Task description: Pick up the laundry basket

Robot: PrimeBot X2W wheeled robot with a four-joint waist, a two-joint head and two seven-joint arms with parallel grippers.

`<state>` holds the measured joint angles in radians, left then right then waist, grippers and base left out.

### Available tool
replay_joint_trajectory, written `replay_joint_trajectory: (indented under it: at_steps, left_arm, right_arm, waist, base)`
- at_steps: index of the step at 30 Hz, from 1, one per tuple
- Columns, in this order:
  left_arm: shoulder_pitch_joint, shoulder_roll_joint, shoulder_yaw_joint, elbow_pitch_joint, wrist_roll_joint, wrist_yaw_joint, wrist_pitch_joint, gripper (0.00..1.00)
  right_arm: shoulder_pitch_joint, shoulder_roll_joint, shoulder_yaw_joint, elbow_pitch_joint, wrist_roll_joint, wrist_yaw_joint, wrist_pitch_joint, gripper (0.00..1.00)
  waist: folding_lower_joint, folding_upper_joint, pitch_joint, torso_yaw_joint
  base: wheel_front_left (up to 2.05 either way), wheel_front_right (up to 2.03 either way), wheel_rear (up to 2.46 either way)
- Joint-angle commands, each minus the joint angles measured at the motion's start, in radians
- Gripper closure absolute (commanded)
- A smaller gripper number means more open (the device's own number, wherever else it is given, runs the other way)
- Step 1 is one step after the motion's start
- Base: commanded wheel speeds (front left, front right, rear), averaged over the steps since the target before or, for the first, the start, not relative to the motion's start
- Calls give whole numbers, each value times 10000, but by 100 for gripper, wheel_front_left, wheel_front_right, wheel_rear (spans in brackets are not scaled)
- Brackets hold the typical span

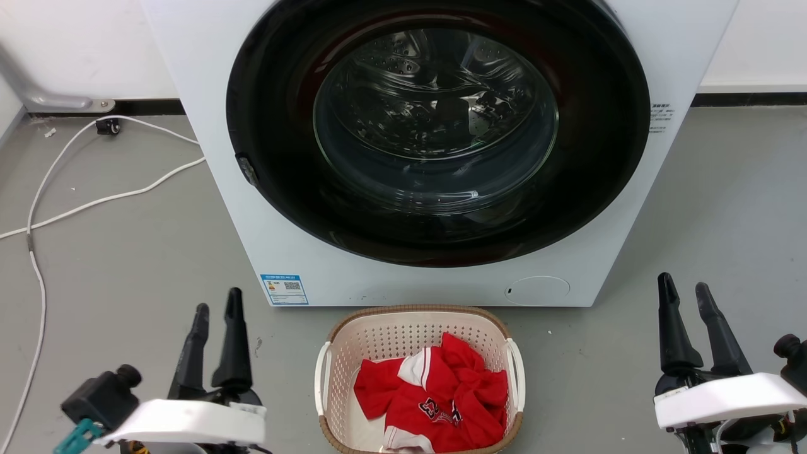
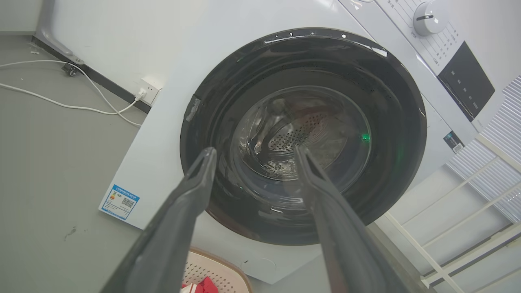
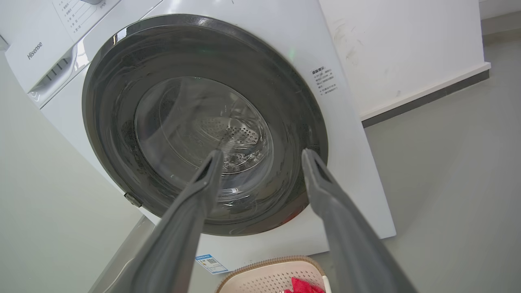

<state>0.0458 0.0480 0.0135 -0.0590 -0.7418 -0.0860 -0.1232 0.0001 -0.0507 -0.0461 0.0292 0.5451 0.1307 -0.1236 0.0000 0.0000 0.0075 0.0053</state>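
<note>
Cream perforated plastic laundry basket (image 1: 403, 331) sat between left gripper (image 1: 218, 301) and right gripper (image 1: 682, 282), roughly equidistant; long axis seemingly left-right; both pairs of fingers (image 1: 234, 334) spread, empty.

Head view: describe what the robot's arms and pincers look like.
The left pincer and right pincer each have two long, dark, tapering fingers on a white shell. A black block with a teal clip flanks the left; a black knob the right.

Cream laundry basket (image 1: 391, 337) on floor (image 1: 126, 252) before washing machine (image 1: 435, 157).
</note>
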Motion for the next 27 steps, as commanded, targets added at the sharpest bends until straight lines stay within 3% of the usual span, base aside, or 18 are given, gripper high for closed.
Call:
replay_joint_trajectory:
  at_steps: [1, 12, 27]
  left_arm:
    - [57, 31, -168, -159, 624, -50, -99, 0]
    - [151, 167, -1189, -156, 3078, 209, -361, 0]
    - [278, 555, -2031, -111, 4463, 941, -719, 0]
  right_arm:
    - [15, -20, -4, -182, -390, 0, -104, 0]
    - [218, -15, -105, -147, -1616, 0, -371, 0]
    - [447, -8, 169, 91, -3024, 0, -727, 0]
  waist:
    - [0, 0, -10, -8]
    - [0, 0, -20, -50]
    - [0, 0, 4, -66]
  base:
    - [0, 0, 0]
    - [0, 0, 0]
    - [0, 0, 0]
